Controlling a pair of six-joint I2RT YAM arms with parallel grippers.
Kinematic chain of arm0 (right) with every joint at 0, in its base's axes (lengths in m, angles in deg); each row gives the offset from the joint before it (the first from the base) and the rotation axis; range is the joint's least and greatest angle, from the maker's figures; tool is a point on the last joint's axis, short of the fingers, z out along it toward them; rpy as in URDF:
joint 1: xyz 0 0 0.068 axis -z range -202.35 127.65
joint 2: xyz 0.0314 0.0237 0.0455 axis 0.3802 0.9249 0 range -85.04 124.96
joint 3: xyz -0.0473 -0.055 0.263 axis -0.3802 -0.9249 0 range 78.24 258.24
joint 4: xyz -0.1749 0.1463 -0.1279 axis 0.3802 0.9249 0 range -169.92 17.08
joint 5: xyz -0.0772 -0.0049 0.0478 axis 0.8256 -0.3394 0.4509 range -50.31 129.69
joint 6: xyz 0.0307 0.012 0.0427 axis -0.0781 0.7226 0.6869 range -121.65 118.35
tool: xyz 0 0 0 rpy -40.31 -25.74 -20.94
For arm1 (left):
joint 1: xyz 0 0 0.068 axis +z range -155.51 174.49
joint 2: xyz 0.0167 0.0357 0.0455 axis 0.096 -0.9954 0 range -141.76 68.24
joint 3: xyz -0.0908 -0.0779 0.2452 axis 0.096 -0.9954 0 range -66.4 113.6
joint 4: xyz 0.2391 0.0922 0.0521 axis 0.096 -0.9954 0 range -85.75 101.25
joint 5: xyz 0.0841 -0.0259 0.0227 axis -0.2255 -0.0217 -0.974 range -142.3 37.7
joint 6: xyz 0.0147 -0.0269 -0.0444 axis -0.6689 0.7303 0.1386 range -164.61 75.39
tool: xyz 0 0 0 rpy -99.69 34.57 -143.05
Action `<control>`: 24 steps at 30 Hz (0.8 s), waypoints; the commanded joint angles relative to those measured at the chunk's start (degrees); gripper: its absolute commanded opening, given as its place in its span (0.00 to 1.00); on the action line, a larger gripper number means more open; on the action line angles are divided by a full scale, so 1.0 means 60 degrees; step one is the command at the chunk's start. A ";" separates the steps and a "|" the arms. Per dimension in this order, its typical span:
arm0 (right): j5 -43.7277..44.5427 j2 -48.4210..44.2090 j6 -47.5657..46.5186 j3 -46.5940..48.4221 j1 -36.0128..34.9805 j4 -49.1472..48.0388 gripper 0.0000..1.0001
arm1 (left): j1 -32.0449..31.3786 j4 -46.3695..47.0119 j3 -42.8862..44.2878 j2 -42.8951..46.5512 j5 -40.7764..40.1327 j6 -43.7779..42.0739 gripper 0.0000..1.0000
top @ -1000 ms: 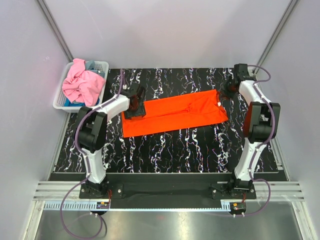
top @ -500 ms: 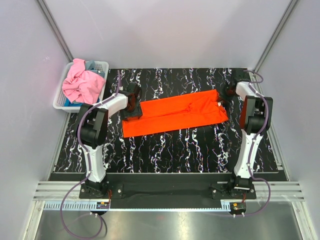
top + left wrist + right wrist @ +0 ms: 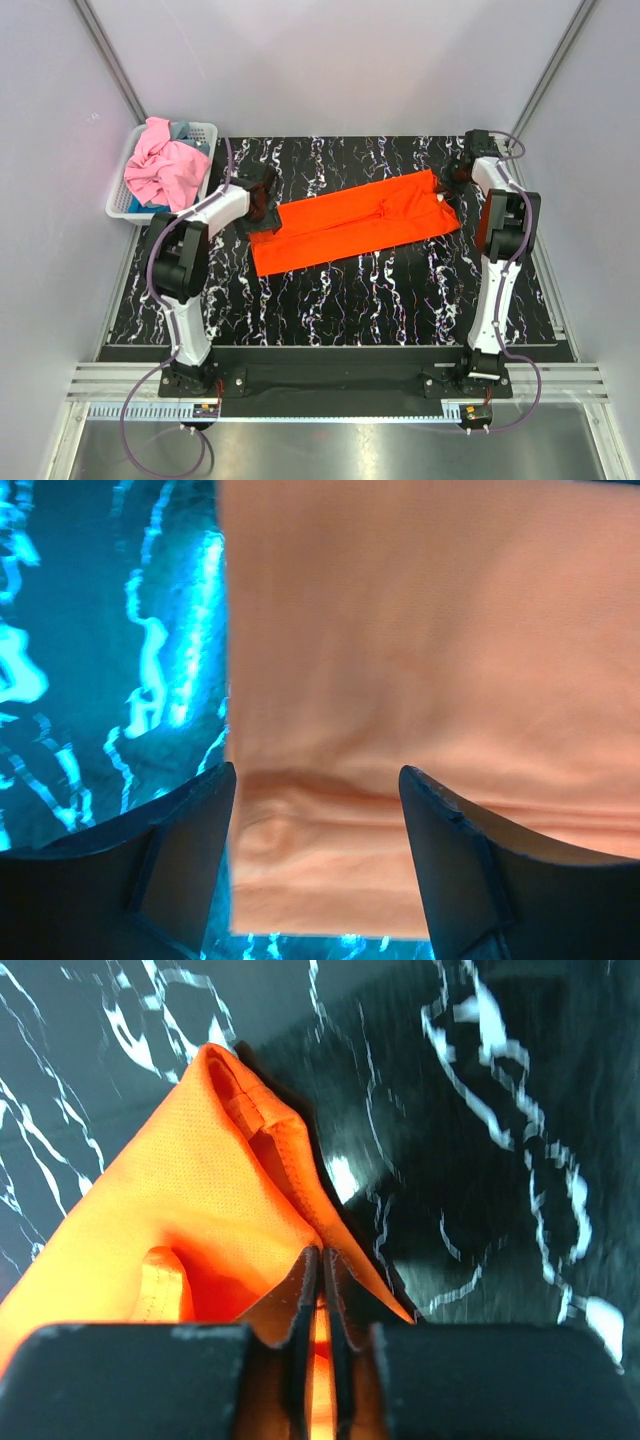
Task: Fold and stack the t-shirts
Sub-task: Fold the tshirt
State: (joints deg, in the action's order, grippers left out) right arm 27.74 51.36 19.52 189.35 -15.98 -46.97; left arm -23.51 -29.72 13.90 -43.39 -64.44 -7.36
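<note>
My right tool [image 3: 320,1305] is clenched on a corner of the orange t-shirt [image 3: 355,222], the two fingers pressed together with a sliver of cloth between them. The hemmed edge rises from that pinch in a tented peak. My left tool [image 3: 318,865] is released, its fingers spread wide over the shirt's opposite end, where a low ridge of cloth runs across between them. The shirt itself lies on the black marbled tabletop [image 3: 350,295] as a long narrow band, largely smooth, with its right end angled toward the far side. At the far left corner, the white lattice basket [image 3: 207,129] holds the crumpled pink t-shirt [image 3: 160,170], and a little of the blue-grey t-shirt [image 3: 181,131] shows behind it.
</note>
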 commanded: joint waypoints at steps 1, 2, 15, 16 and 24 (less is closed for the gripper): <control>-0.0178 0.0367 -0.0349 0.0918 0.0095 0.0103 0.13 | 0.0070 -0.0100 0.0387 0.0998 -0.0057 -0.0465 0.73; -0.0105 0.0469 -0.0349 0.1080 0.0095 0.0336 0.18 | 0.0056 -0.0129 0.0518 0.1027 -0.0100 -0.0627 0.73; 0.0950 -0.1946 0.0704 0.1404 0.0095 0.2505 0.52 | -0.1409 0.0734 -0.0402 0.1306 0.2490 -0.2562 0.64; 0.0980 -0.2019 0.0807 0.1331 0.0095 0.2768 0.52 | -0.1409 0.0807 -0.0650 0.1306 0.2536 -0.2547 0.60; 0.0556 -0.4186 0.1350 -0.1754 0.0095 0.1995 0.60 | -0.1409 0.1027 -0.1691 0.0925 0.2112 -0.1919 0.46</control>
State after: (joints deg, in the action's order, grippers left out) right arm 31.52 31.73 25.59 184.81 -15.67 -33.76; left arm -32.27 -25.68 5.33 -38.41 -51.54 -20.30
